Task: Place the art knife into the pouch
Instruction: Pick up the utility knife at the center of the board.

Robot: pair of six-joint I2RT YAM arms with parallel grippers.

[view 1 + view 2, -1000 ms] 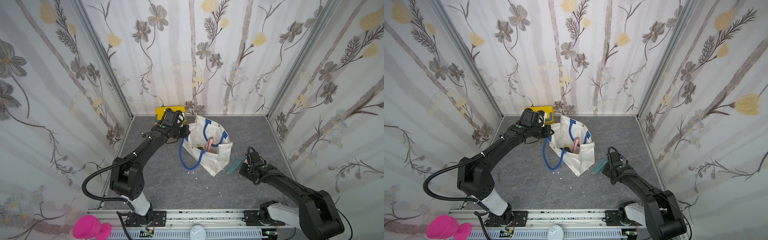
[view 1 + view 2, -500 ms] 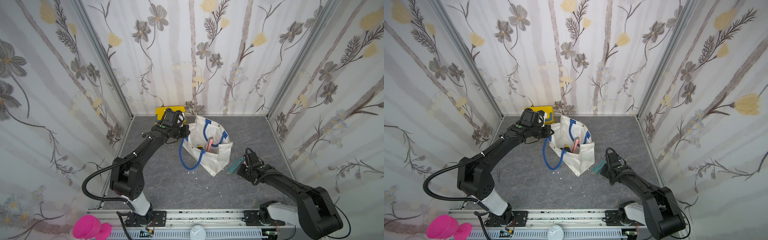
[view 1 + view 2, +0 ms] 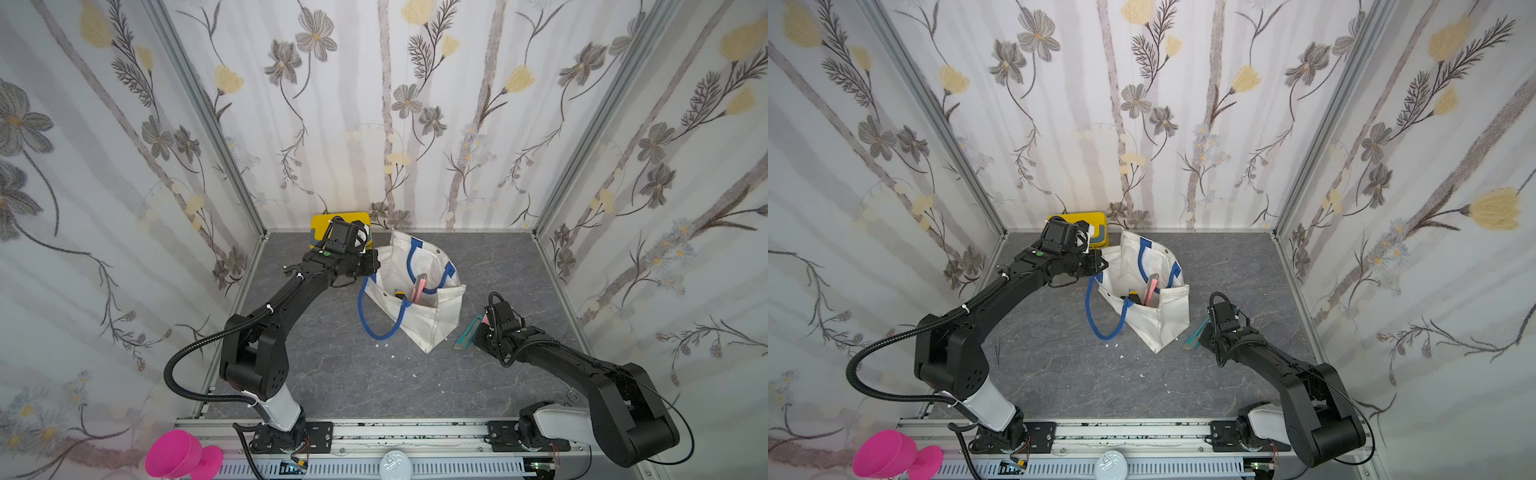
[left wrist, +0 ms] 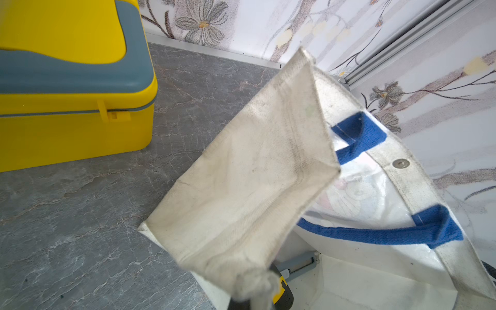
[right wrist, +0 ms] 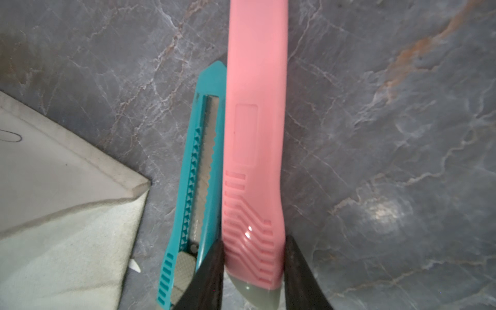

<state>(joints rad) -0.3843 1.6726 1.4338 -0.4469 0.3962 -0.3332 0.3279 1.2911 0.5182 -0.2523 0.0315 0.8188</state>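
- The right gripper has slid closer to the two knives on the grey table. Its gap has also got smaller in the last second.
- Now its two black fingers press on both sides of the pink art knife, at the ribbed end. It looks like a pinch.
- The pink art knife lies flat on the table, near the bottom corner of the pouch. It is not in the pouch yet.
- A teal art knife lies right against it, side by side. It has moved slightly. One finger sits where the two knives meet.
- The left gripper has stayed where it was. It is squeezed shut on a bunch of cloth at the pouch's rim and holds the mouth open.
- Another pink knife already stands inside the pouch.
- I think the grab is just about done. The next job is to lift the pink art knife and carry it to the open mouth.
- The teal art knife is so close that it might get dragged along.
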